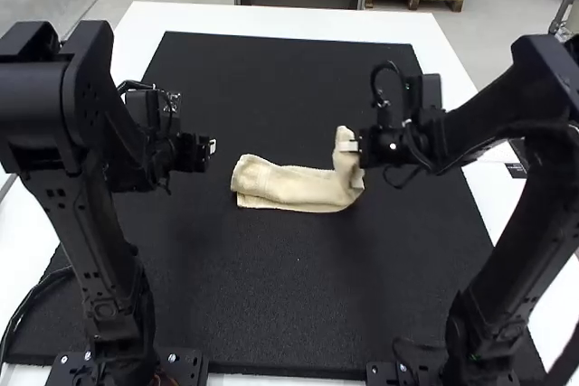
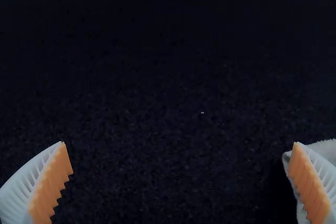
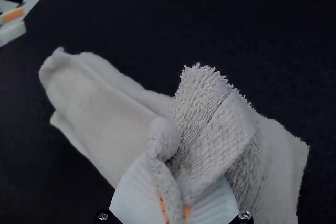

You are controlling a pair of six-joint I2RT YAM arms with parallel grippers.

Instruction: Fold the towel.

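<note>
— Operator, nearest to you stand your left arm (image 1: 104, 268) and your right arm (image 1: 525, 241), one at each side of the black mat (image 1: 280, 314).

— Yes, and beyond the near part of this mat you have the towel (image 1: 289, 189), around the middle. It lies as a long narrow folded strip; how many layers, I cannot tell you.

— Your right tool (image 1: 351, 145) is at the right end of it, and there the cloth is raised and bunched. In the right wrist view you can see the cloth pinched between the fingers, with rough loops showing on the raised part.

— And your left tool (image 1: 213, 145)?

— It is over the mat, left of the towel. You have it wide: in the left wrist view the orange pads (image 2: 50, 187) stand well apart, and a pale edge of towel shows behind one finger.

— Farthest from you, past the mat, is the white far border of the table (image 1: 289, 20).
</note>
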